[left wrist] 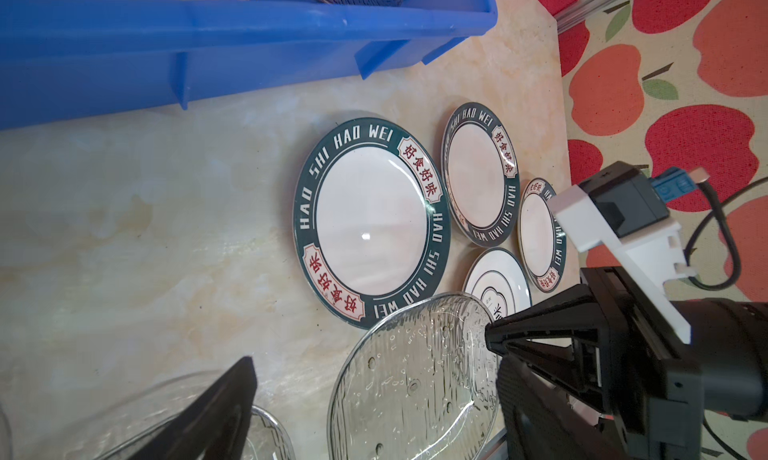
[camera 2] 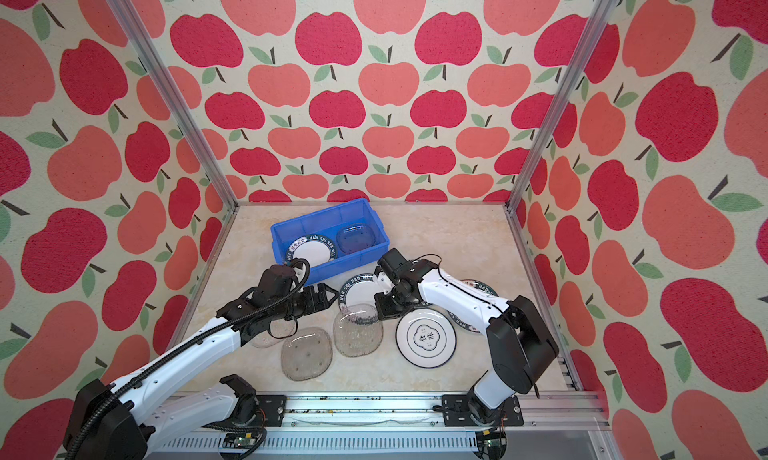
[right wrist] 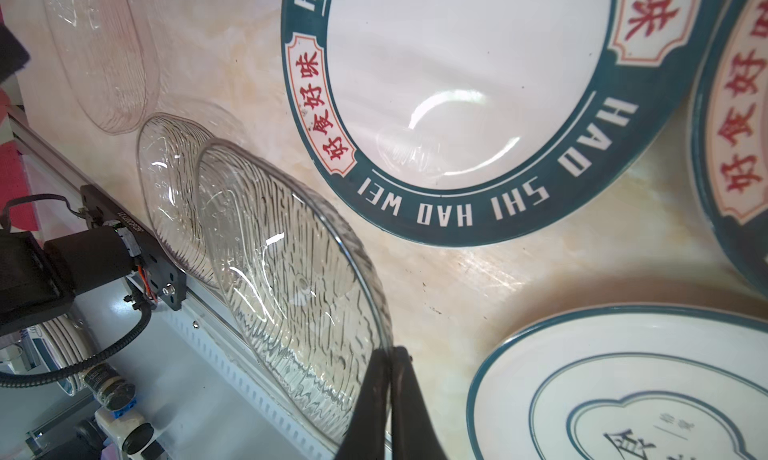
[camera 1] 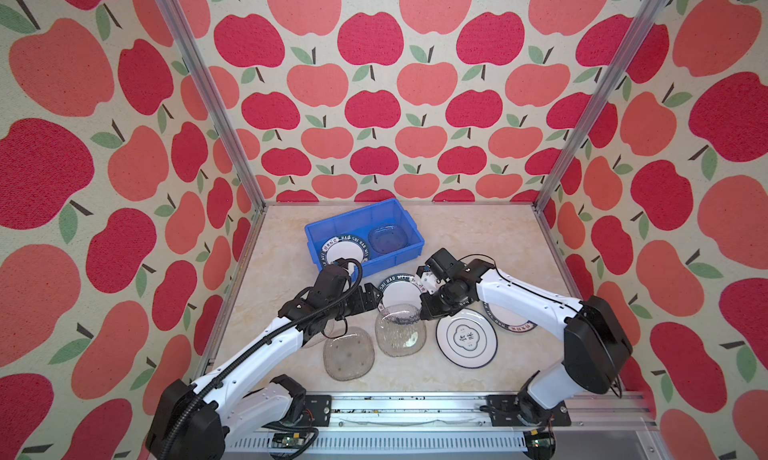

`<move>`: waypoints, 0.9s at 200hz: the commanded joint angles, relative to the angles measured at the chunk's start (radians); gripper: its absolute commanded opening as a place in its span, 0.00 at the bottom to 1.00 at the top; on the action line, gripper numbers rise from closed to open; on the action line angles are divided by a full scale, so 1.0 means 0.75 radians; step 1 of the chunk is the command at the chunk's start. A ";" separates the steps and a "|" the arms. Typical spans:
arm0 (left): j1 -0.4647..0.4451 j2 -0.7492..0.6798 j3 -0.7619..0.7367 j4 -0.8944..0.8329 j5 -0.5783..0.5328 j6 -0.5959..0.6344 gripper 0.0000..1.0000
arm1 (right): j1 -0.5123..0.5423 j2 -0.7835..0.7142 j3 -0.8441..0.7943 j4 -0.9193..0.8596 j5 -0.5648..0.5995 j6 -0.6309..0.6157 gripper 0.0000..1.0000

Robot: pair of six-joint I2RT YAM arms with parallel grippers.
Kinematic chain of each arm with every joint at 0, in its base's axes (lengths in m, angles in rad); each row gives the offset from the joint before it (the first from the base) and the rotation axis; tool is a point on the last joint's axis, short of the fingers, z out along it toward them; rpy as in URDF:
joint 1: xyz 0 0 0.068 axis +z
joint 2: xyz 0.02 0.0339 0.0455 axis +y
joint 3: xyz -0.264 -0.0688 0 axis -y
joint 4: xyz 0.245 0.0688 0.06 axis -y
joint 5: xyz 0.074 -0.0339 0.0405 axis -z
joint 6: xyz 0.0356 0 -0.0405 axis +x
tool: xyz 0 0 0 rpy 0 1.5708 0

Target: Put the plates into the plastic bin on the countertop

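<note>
Clear textured glass plate (right wrist: pixel 291 271): the right jaws pinch its rim, clamped down to a sliver on the glass. The plate is tilted, jaw side up off the worktop (camera 1: pixel 478 238). Can't tell if its far edge touches down. It's not in the bin.

Blue plastic bin (camera 1: pixel 395 259): sits on the worktop beyond both sets of jaws, nearer the left ones. Inside, side by side, are one binned lettered plate (camera 1: pixel 345 252) and one binned glass plate (camera 1: pixel 387 238).

Left jaws: spread wide, holding nothing, low over the worktop just short of the bin's near wall, pointing toward the right jaws.

Between the two sets of jaws: middle lettered plate (left wrist: pixel 370 221), flat on the worktop. In both top views the held glass overlaps its near rim.

Past the right jaws on the right arm's side: second lettered plate (left wrist: pixel 478 175) and third lettered plate (left wrist: pixel 540 233), close together. The right arm (camera 1: pixel 519 300) partly covers them in the top views.

Emblem plate (camera 1: pixel 466 337): the larger white one, flat, just beside the right jaws on the robot-base side.

Behind the left jaws: flat glass plate (camera 1: pixel 348 353) in clear view, near the held one. Far glass plate (right wrist: pixel 104 63) is mostly hidden under the left arm (camera 1: pixel 270 341) in the top views.
</note>
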 commanded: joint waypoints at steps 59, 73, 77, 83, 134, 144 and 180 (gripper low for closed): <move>0.019 0.099 -0.076 0.183 0.119 -0.007 0.81 | -0.134 0.010 0.105 -0.056 -0.094 -0.044 0.00; 0.021 0.106 -0.086 0.211 0.142 -0.014 0.77 | -0.153 0.015 0.116 -0.043 -0.122 -0.036 0.00; 0.021 0.108 -0.088 0.216 0.149 -0.016 0.76 | -0.158 0.015 0.116 -0.035 -0.133 -0.031 0.00; 0.023 0.109 -0.093 0.229 0.160 -0.018 0.74 | -0.168 0.014 0.117 -0.025 -0.150 -0.023 0.00; 0.037 0.144 -0.111 0.325 0.226 -0.029 0.63 | -0.196 0.006 0.143 0.024 -0.227 0.020 0.00; 0.039 0.160 -0.108 0.340 0.239 -0.032 0.60 | -0.196 0.004 0.145 0.039 -0.241 0.031 0.00; 0.046 0.234 -0.056 0.295 0.238 -0.037 0.30 | -0.195 0.004 0.153 0.051 -0.236 0.044 0.00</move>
